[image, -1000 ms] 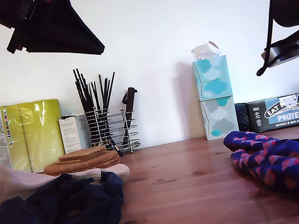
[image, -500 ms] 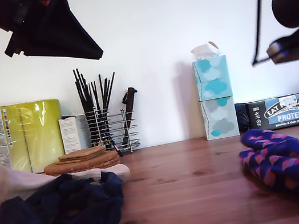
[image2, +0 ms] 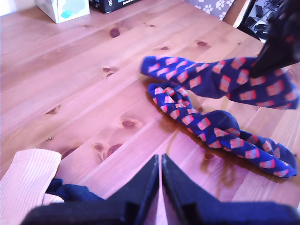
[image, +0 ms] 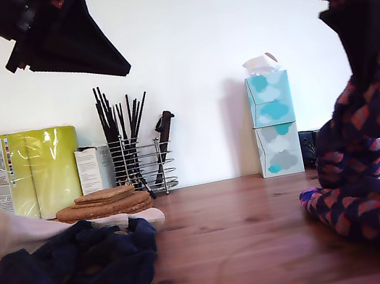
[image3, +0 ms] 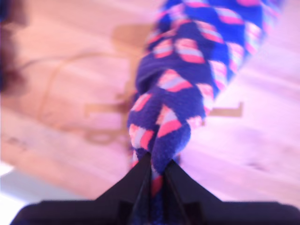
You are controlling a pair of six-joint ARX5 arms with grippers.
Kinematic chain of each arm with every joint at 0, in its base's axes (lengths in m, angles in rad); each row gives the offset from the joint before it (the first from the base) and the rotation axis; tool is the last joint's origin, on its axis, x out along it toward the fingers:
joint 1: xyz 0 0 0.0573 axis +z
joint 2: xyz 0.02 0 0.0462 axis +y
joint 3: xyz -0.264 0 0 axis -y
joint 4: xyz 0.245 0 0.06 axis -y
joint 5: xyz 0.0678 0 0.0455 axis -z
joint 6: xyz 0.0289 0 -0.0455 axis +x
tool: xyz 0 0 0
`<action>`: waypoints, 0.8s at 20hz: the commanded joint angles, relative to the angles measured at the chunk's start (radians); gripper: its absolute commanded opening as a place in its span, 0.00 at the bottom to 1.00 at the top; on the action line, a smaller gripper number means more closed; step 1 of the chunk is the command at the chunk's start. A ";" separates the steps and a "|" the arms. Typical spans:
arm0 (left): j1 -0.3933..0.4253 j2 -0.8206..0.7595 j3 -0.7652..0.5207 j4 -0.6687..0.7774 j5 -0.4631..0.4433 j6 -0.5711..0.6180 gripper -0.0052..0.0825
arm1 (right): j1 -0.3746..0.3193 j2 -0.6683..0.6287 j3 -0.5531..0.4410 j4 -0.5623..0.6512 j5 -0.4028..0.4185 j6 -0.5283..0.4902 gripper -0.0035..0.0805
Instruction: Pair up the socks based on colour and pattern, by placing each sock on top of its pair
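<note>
the table [image2: 75,89] is reddish-brown knotty wood, smooth with a soft sheen. the lifted blue sock with red-pink diamond checks [image3: 187,84] is soft, fuzzy matt knit cloth, pinched in my second end effector [image3: 157,176], whose black fingers look like smooth matt plastic. its flat-lying blue checked twin [image2: 211,129] shows the same woolly knit. the dark navy socks [image: 80,268] are matt knitted cloth; the pale pinkish-white sock [image2: 26,183] is ribbed knit. the round brown coasters [image: 105,203] look like rough, grainy cork. the wire rack [image: 143,166] is shiny thin metal. the yellow-green roll pack [image: 33,169] wears glossy plastic film. the teal-patterned tissue boxes [image: 274,123] are matt card.
</note>
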 commanded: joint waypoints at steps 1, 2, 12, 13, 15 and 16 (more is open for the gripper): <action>0.000 -0.010 -0.013 0.002 0.001 -0.003 0.03 | 0.031 -0.002 -0.006 -0.031 -0.006 0.023 0.03; 0.000 -0.010 -0.013 0.003 0.001 -0.003 0.03 | 0.049 -0.002 -0.009 -0.034 -0.005 0.027 0.03; 0.001 -0.010 -0.013 0.018 0.000 -0.003 0.03 | 0.061 0.008 -0.292 0.141 0.027 0.048 0.03; 0.001 -0.010 -0.013 0.018 0.000 -0.003 0.03 | 0.061 0.008 -0.308 0.166 0.026 0.050 0.03; 0.001 -0.010 -0.013 0.016 0.000 -0.003 0.03 | 0.062 0.008 -0.326 0.193 0.027 0.050 0.13; 0.001 -0.010 -0.013 0.016 0.000 -0.003 0.03 | 0.062 0.008 -0.326 0.193 0.026 0.049 0.24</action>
